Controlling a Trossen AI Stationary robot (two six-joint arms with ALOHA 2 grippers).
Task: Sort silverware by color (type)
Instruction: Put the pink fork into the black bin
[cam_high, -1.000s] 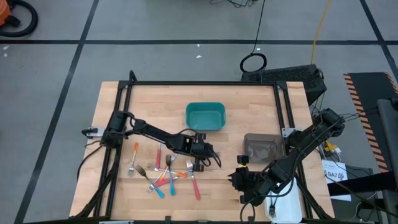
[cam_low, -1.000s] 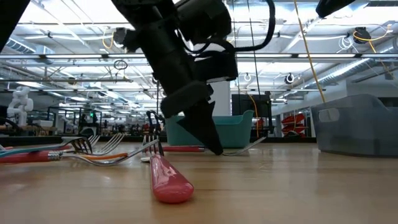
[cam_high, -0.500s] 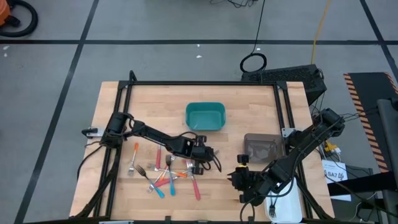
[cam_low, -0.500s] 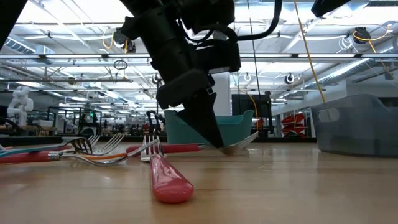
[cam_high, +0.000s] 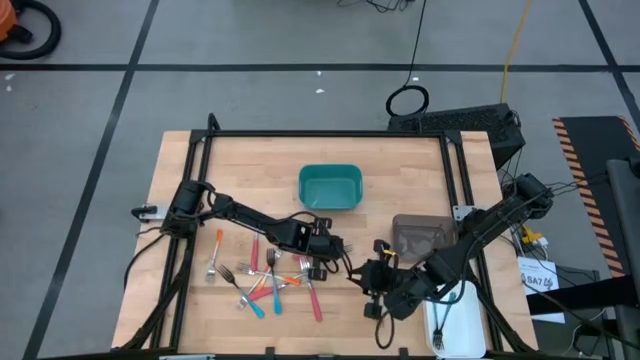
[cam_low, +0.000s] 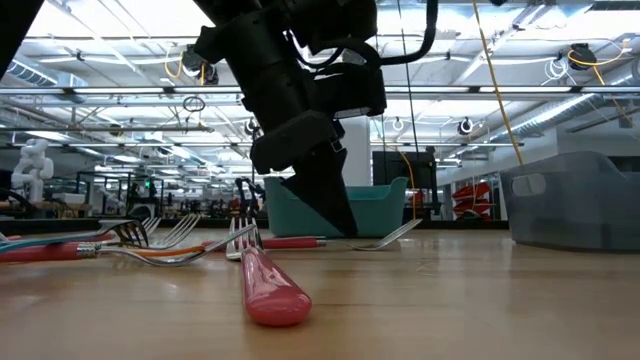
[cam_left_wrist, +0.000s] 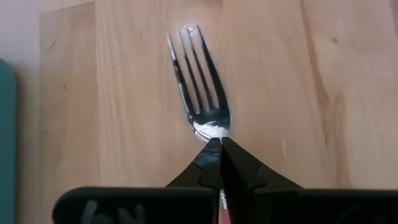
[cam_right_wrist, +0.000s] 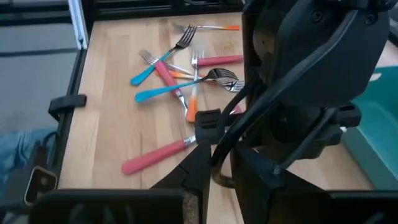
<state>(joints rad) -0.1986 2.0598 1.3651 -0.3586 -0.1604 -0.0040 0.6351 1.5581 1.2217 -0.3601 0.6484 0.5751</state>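
My left gripper (cam_left_wrist: 221, 144) stays pinched on a fork (cam_left_wrist: 200, 87); my right gripper (cam_high: 377, 283), apparently partly open and empty, has slid closer, perhaps for handover

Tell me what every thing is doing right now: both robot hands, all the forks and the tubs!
left gripper: shut on the held fork's neck, low at the table.
held fork: pinched, tines sticking out past the fingers.
right gripper: close beside the left gripper.
other forks: most lying loose, crossed in a pile, some in the white tray.
teal bin: upright, looks empty.
grey bin: upright, contents unclear.
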